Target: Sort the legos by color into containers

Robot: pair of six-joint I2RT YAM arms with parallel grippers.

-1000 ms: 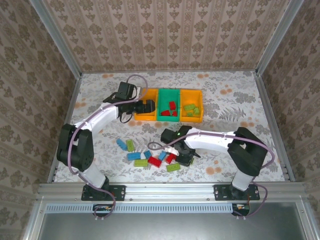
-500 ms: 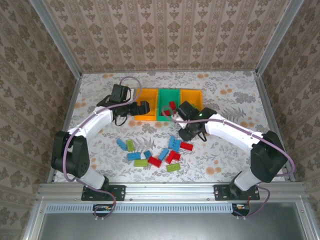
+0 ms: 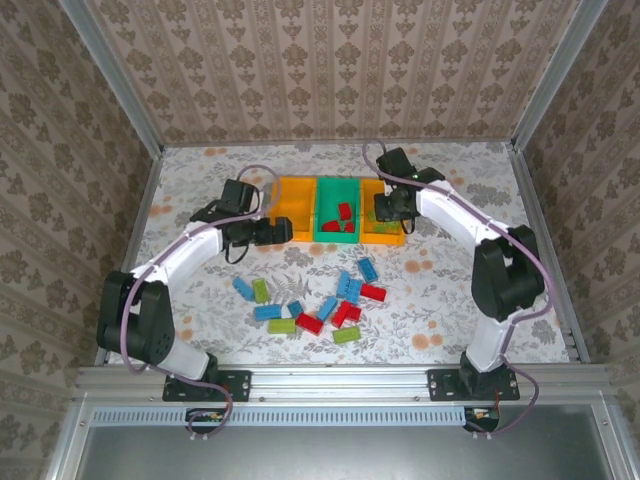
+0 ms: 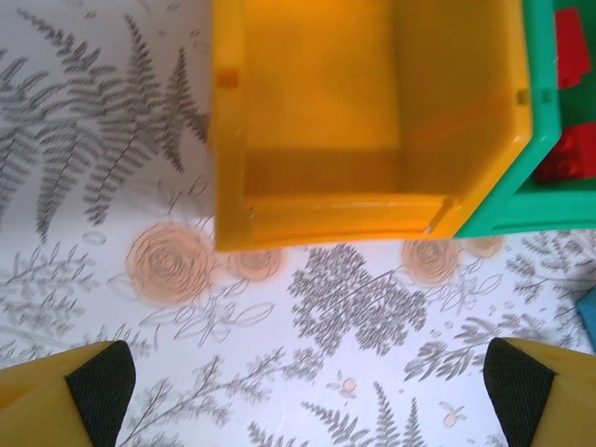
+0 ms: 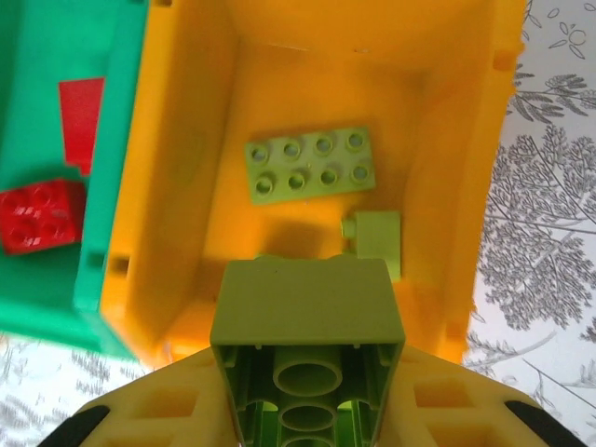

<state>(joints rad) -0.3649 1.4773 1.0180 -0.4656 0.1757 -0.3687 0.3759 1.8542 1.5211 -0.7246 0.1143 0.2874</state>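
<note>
Green lego (image 5: 307, 317) clamped in right tool (image 5: 307, 424), over bin (image 5: 452, 140).

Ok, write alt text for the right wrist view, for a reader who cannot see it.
The right end effector grips a light green brick over an orange-yellow bin that holds two more: a flat brick with studs up and a smaller brick. On the left, the adjoining green bin holds red bricks; patterned tabletop shows on the right.

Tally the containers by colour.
Orange-yellow containers: 2
Green container: 1
Total: 3
</note>
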